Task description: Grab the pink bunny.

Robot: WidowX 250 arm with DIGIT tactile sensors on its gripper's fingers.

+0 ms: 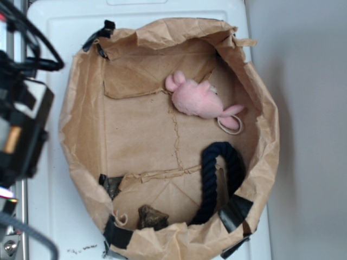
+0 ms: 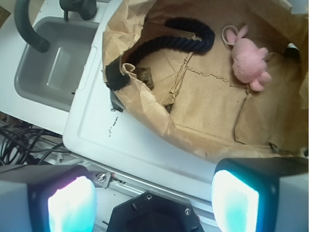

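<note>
Your hand (image 2: 154, 193) was released, holding nothing, above the table (image 2: 96, 130). The bunny (image 2: 248, 63) lay in the bag (image 2: 140, 104) at two o'clock, the rope (image 2: 178, 36) at twelve.

White counter (image 1: 59, 32), grey sink (image 2: 53, 67)

We take this for a robot lab rigged as a play kitchen. A small grey toy sink (image 2: 53, 67) with a dark curved faucet (image 2: 26, 29) sits set into a white moulded plastic counter (image 2: 96, 130). Beside it, loose black cables (image 2: 19, 145) trail over a metal rail with bolts (image 2: 104, 179), and dark robot hardware (image 1: 19, 124) stands at the counter's edge. A crumpled brown paper bag (image 1: 81, 130), taped at its corners, lies on the counter as a makeshift bin.
</note>
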